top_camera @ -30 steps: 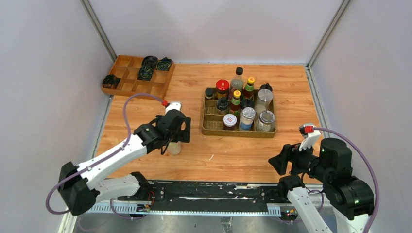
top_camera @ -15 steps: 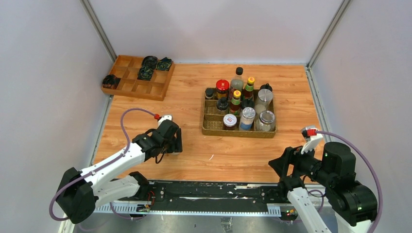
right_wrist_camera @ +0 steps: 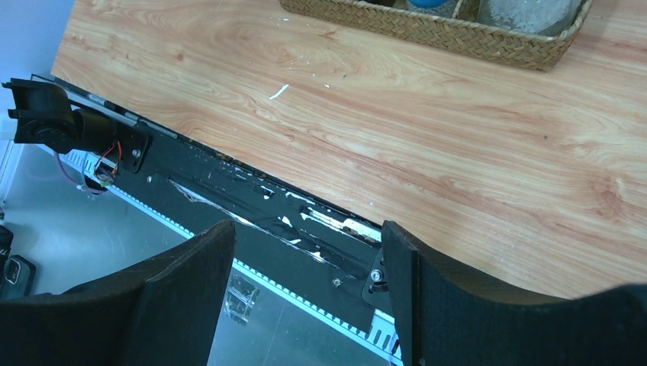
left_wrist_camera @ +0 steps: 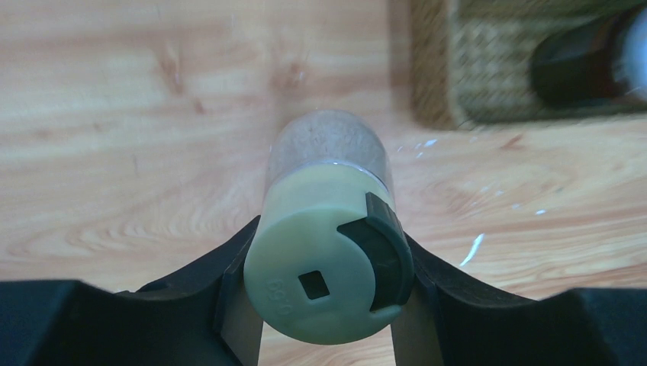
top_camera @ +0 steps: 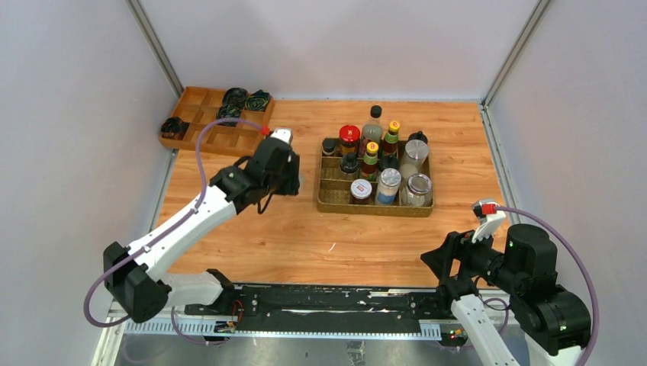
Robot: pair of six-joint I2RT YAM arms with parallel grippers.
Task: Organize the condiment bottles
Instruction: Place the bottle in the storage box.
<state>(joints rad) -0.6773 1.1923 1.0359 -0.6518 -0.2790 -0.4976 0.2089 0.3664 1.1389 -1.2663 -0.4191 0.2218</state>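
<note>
Shaker (left_wrist_camera: pixel 328 229) with a pale green cap and clear body sits low in the middle of the left wrist view. The left gripper (left_wrist_camera: pixel 326 301) is clamped on its cap, over bare table (left_wrist_camera: pixel 114 152). The woven tray (left_wrist_camera: pixel 435 69) lies at the upper right, and the overhead view shows it crowded with bottles (top_camera: pixel 379 164). The hold is on the smooth round cap alone, so the shaker may twist or slip. Lowering it could clip the tray wall or topple a neighbour. The right gripper (right_wrist_camera: pixel 301 282), at the lower right of the overhead view, stands apart and empty.
</note>
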